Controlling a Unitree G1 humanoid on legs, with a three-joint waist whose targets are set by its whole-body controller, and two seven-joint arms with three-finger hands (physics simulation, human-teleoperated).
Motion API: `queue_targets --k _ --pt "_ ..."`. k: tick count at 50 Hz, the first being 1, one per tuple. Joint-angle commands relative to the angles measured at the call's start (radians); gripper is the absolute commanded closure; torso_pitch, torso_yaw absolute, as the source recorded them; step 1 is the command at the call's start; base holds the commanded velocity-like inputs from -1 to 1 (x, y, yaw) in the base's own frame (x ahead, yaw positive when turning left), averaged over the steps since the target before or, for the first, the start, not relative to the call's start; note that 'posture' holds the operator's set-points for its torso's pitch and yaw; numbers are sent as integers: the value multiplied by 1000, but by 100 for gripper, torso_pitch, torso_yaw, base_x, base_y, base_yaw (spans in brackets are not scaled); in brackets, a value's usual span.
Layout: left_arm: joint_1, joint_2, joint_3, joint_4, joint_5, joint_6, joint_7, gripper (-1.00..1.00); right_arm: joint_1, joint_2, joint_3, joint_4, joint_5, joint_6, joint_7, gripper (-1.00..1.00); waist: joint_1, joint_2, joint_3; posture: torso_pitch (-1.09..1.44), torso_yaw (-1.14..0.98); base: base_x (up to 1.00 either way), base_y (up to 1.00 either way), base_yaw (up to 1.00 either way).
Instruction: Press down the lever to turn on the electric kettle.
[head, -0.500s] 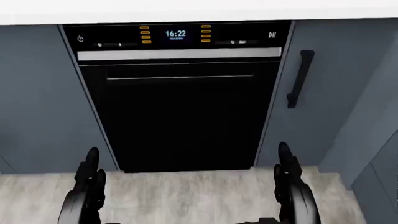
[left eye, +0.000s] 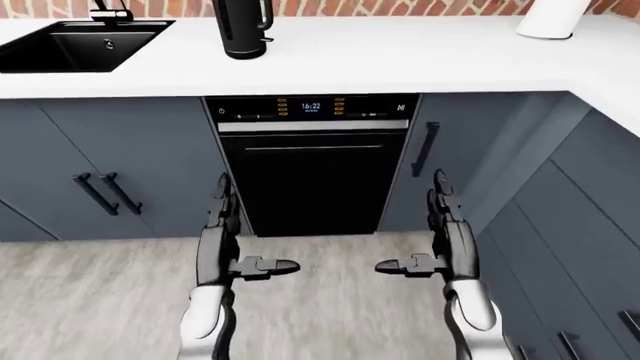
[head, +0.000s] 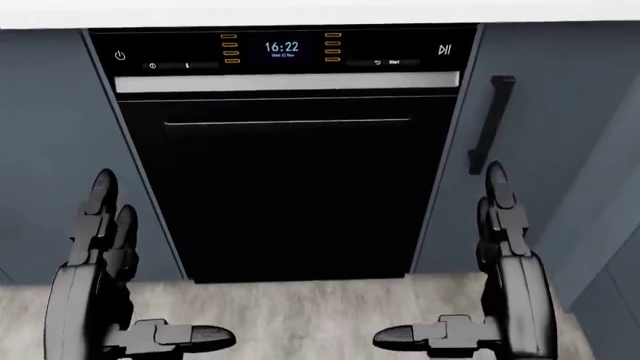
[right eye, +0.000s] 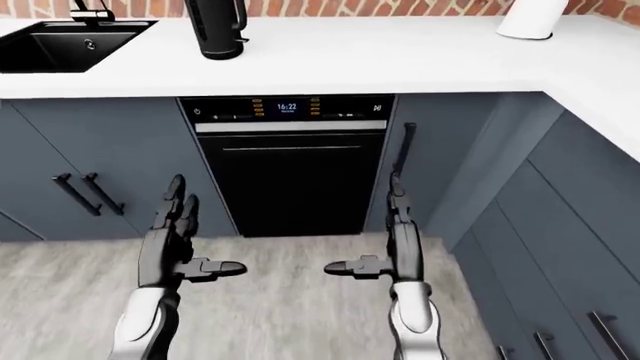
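Observation:
The black electric kettle (left eye: 243, 28) stands on the white counter (left eye: 400, 56) at the top of the left-eye view, left of centre, with its upper part cut off by the frame. I cannot make out its lever. Both black three-finger hands hang low, well below the counter edge and far from the kettle. My left hand (left eye: 245, 232) is open, fingers pointing up and thumb turned inward. My right hand (left eye: 428, 229) mirrors it, open and empty. Both also show in the head view, the left hand (head: 140, 270) and the right hand (head: 460, 262).
A black built-in appliance (left eye: 312, 176) with a lit 16:22 display sits under the counter between grey cabinets with black handles (left eye: 423, 148). A black sink (left eye: 80, 45) lies at the top left. A white object (left eye: 553, 16) stands top right. More cabinets run down the right.
Both hands have risen in the head view, and their thumbs now show. The appliance looks slightly larger and higher, so the camera has moved a little closer.

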Motion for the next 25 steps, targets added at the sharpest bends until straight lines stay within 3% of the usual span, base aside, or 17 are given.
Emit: queue_targets --k 1,10,25 --pt "-7 1 -2 -63 -5 -17 -2 -100 -16 -6 -1 -85 -39 -25 -2 -100 0 0 -17 0 0 0 0 0" --pt "5 -1 5 -190 -17 25 0 -100 -35 -7 7 -239 -149 40 23 -100 -1 -1 -10 0 0 0 0 0" --pt "-10 2 31 -237 -48 36 17 -100 -48 -5 -12 -415 -242 80 38 -100 0 0 -2 0 0 0 0 0"
